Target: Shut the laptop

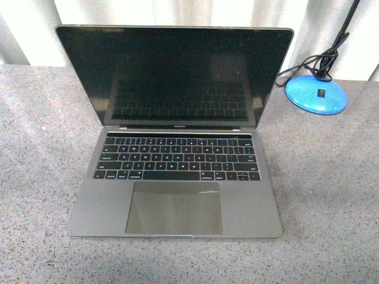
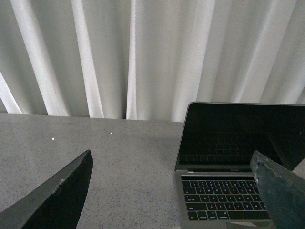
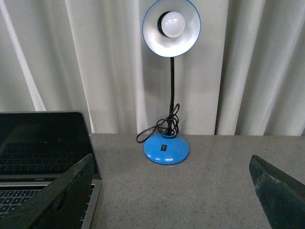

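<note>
The grey laptop [image 1: 175, 136] stands open in the middle of the speckled table, its dark screen upright and tilted back, keyboard and trackpad facing me. Neither arm shows in the front view. In the left wrist view my left gripper [image 2: 174, 191] is open with nothing between its fingers, and the laptop [image 2: 228, 162] lies ahead, partly behind one fingertip [image 2: 281, 191]. Over the bare table my right gripper [image 3: 171, 191] is open and empty, with the laptop [image 3: 43, 152] beside one finger [image 3: 66, 195].
A blue desk lamp [image 1: 316, 93] with a black gooseneck and coiled cord stands at the back right of the table, seen whole as the lamp [image 3: 167, 86] in the right wrist view. White curtains [image 2: 119, 57] hang behind the table's far edge.
</note>
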Controlling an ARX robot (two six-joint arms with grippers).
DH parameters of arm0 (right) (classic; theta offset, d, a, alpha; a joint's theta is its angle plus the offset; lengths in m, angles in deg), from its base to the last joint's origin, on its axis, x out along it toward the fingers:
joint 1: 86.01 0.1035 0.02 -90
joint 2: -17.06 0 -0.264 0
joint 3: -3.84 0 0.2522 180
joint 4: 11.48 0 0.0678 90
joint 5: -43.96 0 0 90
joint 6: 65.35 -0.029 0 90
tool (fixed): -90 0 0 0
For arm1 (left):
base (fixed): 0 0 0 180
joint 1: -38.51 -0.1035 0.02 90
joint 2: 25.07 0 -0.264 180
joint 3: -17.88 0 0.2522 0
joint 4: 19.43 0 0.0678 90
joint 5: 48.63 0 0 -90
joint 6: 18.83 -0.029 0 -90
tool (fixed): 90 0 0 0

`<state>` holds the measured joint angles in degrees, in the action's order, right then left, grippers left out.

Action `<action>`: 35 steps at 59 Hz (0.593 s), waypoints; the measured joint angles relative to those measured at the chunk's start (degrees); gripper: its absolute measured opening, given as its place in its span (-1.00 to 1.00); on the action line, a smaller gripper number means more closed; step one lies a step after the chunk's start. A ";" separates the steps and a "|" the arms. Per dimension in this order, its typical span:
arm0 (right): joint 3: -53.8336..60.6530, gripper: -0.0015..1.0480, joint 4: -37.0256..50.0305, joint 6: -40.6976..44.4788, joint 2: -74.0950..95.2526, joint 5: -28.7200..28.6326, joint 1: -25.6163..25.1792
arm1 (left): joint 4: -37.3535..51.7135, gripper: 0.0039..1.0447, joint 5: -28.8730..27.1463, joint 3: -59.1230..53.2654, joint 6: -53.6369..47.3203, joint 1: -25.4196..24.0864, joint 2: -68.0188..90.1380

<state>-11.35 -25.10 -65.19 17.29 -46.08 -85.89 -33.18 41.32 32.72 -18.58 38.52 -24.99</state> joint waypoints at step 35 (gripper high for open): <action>0.00 0.81 0.00 0.00 0.00 0.00 0.00 | 0.00 0.87 0.00 0.00 0.00 0.00 0.00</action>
<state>-11.35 -25.10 -65.19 17.29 -46.08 -85.89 -33.18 41.32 32.72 -18.58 38.52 -24.99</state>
